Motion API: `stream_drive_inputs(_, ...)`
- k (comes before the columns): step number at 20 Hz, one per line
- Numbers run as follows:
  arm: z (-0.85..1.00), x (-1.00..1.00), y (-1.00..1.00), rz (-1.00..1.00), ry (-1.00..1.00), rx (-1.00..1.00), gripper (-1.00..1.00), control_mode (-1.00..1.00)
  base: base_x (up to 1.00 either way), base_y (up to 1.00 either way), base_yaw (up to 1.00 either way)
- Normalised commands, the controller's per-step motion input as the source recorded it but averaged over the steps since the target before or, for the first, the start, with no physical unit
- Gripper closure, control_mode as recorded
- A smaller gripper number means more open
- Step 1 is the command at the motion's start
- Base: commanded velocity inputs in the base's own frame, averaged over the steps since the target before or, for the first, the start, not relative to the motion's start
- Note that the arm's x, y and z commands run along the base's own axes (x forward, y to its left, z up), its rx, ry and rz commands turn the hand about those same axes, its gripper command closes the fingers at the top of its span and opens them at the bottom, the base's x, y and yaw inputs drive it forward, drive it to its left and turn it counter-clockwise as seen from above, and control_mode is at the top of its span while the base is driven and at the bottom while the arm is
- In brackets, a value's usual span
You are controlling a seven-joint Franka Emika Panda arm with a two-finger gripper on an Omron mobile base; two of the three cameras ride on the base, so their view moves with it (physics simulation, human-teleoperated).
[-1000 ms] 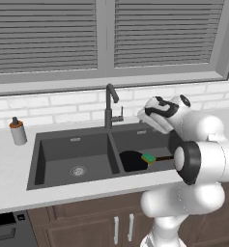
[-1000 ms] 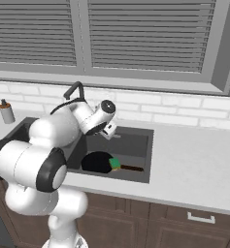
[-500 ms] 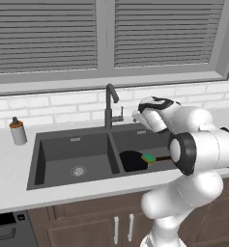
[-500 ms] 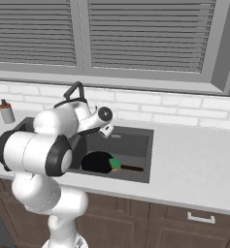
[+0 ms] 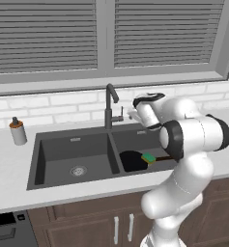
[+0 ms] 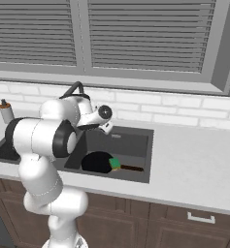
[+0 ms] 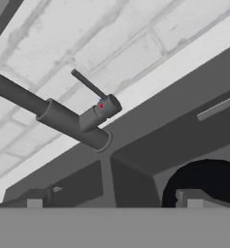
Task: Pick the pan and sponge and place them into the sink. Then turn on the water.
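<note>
Nearest me, the pan (image 5: 132, 160) lies in the right basin of the sink (image 5: 36, 159), with the sponge (image 5: 148, 157) resting at its right rim where the handle starts. I judge both placements done; only the water remains. Beyond them, my gripper (image 5: 134, 115) hovers empty, jaws spread wide, just right of the faucet (image 5: 109, 107). Farther back in the hand view, the side lever (image 7: 89, 84) juts from the faucet base, untouched. Risk: the lever is thin; wide jaws could slide past it or knock the faucet neck.
</note>
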Motion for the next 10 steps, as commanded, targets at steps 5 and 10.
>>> stream_drive_inputs(5,-0.02,0.43,0.09,0.00,0.00,0.00,-1.00,-1.00,0.00,0.00,0.00)
stream_drive_inputs(10,-0.04,0.26,0.10,0.00,0.00,0.00,-1.00,-1.00,0.00,0.00,0.00)
